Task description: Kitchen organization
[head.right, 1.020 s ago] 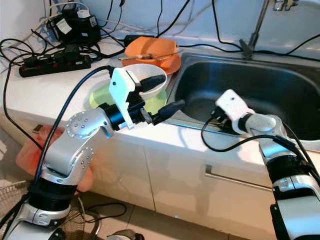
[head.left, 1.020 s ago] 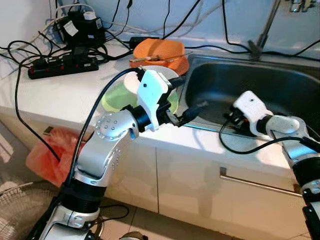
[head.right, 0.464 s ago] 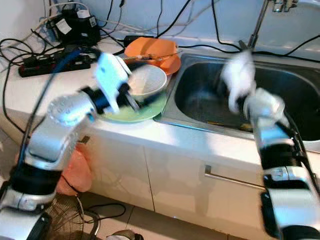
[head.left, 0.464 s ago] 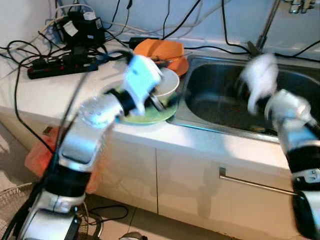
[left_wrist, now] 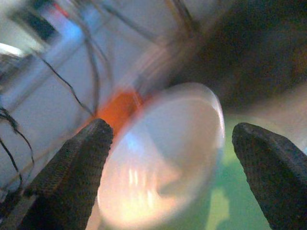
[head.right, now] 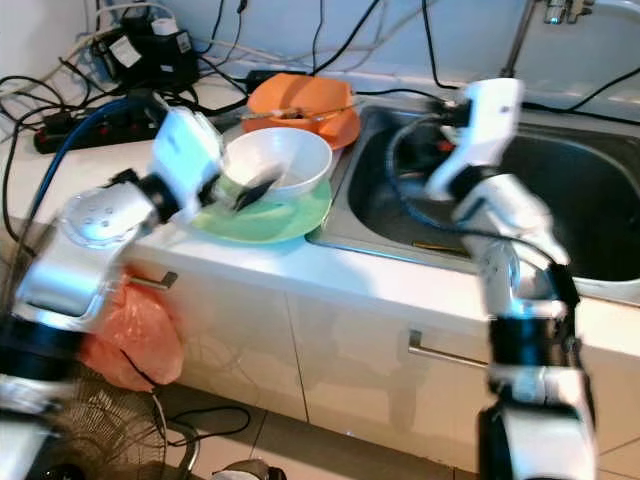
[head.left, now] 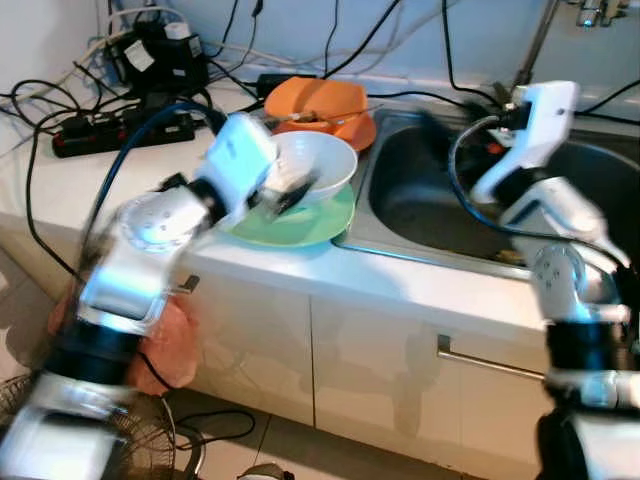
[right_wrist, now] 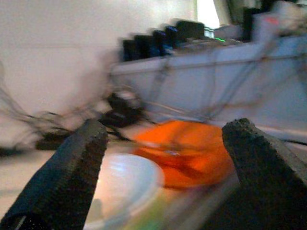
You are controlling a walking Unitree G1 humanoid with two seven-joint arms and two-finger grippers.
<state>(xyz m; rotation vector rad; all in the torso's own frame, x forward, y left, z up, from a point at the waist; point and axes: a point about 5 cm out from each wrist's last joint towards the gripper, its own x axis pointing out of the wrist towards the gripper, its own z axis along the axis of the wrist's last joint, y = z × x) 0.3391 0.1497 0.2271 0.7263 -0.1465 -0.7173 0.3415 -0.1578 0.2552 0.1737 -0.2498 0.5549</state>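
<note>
Left pincer [head.left: 290, 192], spread, has swung to the bowl [head.left: 312, 165] (right pincer [right_wrist: 163, 158] spread, lifted at two o'clock), so grasping comes next.

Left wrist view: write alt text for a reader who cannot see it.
The open left claw frames a white bowl sitting on a green plate. Blurred behind are an orange dish, cables and a dark sink.

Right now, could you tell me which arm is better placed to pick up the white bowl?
Left. The left hand is open at the white bowl on the green plate; the right hand is raised over the sink.
</note>
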